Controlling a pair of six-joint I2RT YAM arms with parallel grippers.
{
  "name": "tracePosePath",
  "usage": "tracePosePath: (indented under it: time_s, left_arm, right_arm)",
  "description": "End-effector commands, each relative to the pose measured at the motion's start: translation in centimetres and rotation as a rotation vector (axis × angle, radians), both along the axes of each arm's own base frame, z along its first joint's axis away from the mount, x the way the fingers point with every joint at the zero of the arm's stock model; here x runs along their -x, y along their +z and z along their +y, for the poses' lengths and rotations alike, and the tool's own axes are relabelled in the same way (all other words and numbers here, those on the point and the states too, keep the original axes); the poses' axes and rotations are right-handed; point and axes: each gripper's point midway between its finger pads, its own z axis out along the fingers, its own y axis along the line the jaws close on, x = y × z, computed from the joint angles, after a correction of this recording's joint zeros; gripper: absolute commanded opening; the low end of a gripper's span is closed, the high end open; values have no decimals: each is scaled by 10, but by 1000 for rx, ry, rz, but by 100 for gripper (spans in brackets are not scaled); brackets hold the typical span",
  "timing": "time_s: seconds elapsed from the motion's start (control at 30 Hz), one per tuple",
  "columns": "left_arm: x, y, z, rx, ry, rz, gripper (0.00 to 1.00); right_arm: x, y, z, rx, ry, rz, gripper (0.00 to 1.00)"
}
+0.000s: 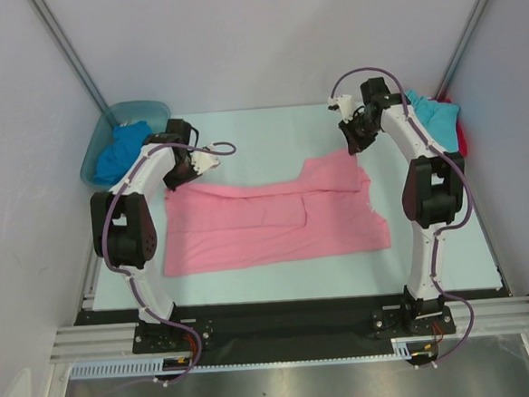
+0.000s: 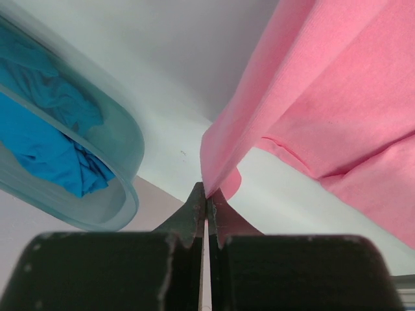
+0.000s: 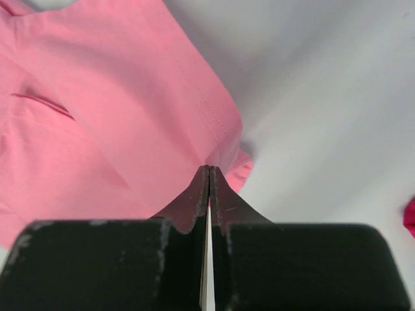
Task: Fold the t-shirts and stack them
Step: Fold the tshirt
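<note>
A pink t-shirt [image 1: 266, 226] lies spread across the middle of the table, partly folded along its far edge. My left gripper [image 2: 207, 191] is shut on the shirt's far left corner, and the pink cloth [image 2: 324, 97] hangs down from its fingertips. My right gripper [image 3: 209, 170] is shut on the far right corner, pinching a hemmed edge of the pink cloth [image 3: 117, 116]. In the top view the left gripper [image 1: 178, 179] and right gripper [image 1: 352, 145] sit at those two corners. A royal blue t-shirt [image 1: 121, 154] lies crumpled in the tub. A turquoise t-shirt [image 1: 431, 114] and a red t-shirt [image 1: 461, 135] lie at the far right.
The translucent blue-green tub [image 1: 140, 107] stands at the far left corner, close to my left gripper; its rim [image 2: 123, 149] curves past in the left wrist view. White walls close in the table on three sides. A red scrap [image 3: 410, 217] shows at the right wrist view's edge.
</note>
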Motion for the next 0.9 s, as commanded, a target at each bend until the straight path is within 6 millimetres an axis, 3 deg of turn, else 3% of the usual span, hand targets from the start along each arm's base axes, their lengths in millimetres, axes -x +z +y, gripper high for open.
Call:
tracePosePath:
  time_s: [0.0,0.37,0.6,0.87]
  left_arm:
    - [-10,21,-1,-1,14,-91,0]
    - [-18,24,11,-22,38,-142,0]
    - [-23,25,10,-20,39,-162,0]
    - [-23,22,22,-58,43,-159,0]
  right_arm:
    - [-13,39,-15,54,-12,-139,0]
    - [-36,66,-68,149,-126,-262,0]
    - [-42,75,-76,164,-153,-292,0]
    - [-36,66,-73,160,-135,-258,0]
